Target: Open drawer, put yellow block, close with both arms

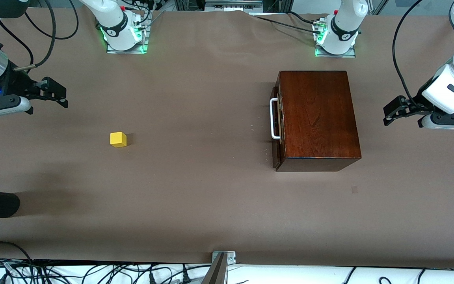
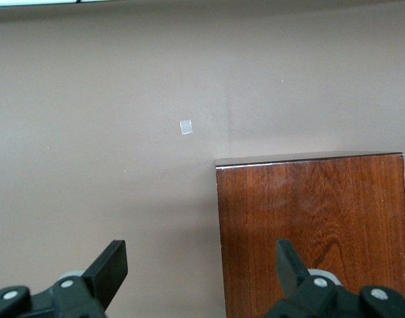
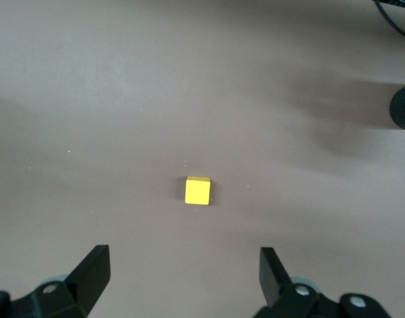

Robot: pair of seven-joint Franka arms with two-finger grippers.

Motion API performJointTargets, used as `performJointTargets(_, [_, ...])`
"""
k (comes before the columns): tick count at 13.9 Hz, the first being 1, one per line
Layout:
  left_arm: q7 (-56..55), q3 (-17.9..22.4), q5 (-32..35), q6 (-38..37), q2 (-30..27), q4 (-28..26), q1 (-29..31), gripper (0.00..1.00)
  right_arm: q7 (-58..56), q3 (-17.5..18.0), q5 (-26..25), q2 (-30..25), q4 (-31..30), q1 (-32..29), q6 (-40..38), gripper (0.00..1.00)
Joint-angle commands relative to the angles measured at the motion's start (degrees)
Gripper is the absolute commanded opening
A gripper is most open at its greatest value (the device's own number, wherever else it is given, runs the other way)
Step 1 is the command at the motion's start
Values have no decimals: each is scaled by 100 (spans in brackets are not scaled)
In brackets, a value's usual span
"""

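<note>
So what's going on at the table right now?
Nothing is being handled yet. The small bright yellow block sits alone on the brown table, toward the right arm's end. The dark reddish-brown wooden box has its drawer shut. The left gripper and right gripper hang open, each at its own end.

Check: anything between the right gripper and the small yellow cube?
Nothing visible. The right gripper, open, hangs above bare brown tabletop with the small yellow cube in plain sight and nothing between them.
</note>
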Motion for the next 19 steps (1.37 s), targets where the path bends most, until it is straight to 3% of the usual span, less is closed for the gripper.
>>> performJointTargets(1, [-4, -149, 145, -386, 104, 218, -135, 100, 6, 1, -97, -62, 21, 23, -55, 100])
performJointTargets(5, [-57, -1035, 128, -1134, 384, 183, -153, 100, 6, 1, -97, -62, 21, 23, -55, 100])
performJointTargets(8, [-397, -1599, 110, -917, 920, 236, -319, 100, 6, 1, -97, -62, 21, 23, -55, 100])
performJointTargets(14, [-2865, -1600, 602, -302, 1553, 263, -1540, 100, 6, 1, -97, -62, 21, 23, -55, 100])
performJointTargets(19, [-3492, -1591, 620, 251, 1836, -35, -1998, 100, 15, 1, -89, -62, 21, 32, -64, 100])
